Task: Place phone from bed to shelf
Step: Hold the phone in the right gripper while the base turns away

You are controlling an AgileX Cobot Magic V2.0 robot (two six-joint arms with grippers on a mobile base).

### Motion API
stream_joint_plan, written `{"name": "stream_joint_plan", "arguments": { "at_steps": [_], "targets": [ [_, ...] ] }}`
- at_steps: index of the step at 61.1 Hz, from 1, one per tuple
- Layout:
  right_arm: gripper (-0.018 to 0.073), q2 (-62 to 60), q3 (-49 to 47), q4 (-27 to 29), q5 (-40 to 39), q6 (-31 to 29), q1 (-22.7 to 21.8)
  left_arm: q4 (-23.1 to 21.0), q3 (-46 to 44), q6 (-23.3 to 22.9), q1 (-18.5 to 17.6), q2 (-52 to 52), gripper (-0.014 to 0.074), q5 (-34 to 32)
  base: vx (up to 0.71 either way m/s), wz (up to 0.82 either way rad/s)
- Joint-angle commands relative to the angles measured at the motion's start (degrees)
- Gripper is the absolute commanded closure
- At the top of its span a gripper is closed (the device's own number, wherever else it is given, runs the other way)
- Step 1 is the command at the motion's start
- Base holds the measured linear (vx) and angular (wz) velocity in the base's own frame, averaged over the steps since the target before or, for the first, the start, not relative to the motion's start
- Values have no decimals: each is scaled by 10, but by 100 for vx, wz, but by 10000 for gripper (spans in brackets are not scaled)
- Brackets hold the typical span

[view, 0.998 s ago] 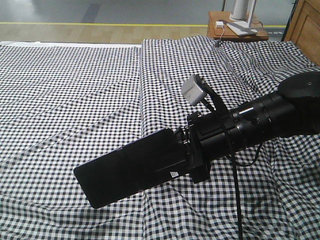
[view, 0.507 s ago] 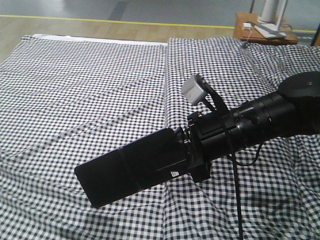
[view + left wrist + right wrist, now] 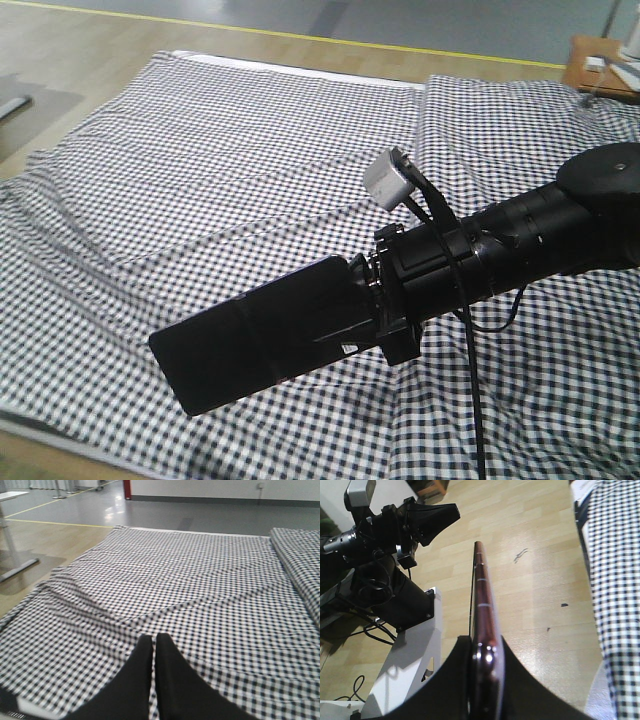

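Clamping phone (image 3: 260, 345) near bed (image 3: 230, 180) edge: right end effector (image 3: 365, 312) | left end effector (image 3: 153, 640): fingers (image 3: 172, 680) together

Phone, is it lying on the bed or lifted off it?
Lifted off: the right end effector grips the phone above the bed.

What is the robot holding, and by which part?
The phone, pinched at one short end between the fingers of the right gripper, one on each flat face. The left gripper is shut on nothing.

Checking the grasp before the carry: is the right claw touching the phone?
Touching. The right wrist view shows the phone edge-on, clamped on both faces by the right claw, with no gap.
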Motion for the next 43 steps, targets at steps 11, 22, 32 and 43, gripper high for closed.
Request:
{"name": "stream_joint_plan", "arguments": {
  "at_steps": [11,22,32,43],
  "targets": [
    [561,-24,-13,53,58,-5,0,-5,2,-2,-3,-3,596,-42,-12,41],
    [561,-24,-13,53,59,-5,0,-5,2,-2,-3,-3,596,-42,-12,46],
    [561,-24,-13,53,59,-5,0,-5,2,-2,-3,-3,596,-42,-12,48],
    [561,-24,-13,53,60,-5,0,-5,2,-2,-3,-3,596,-42,-13,50]
  ]
}}
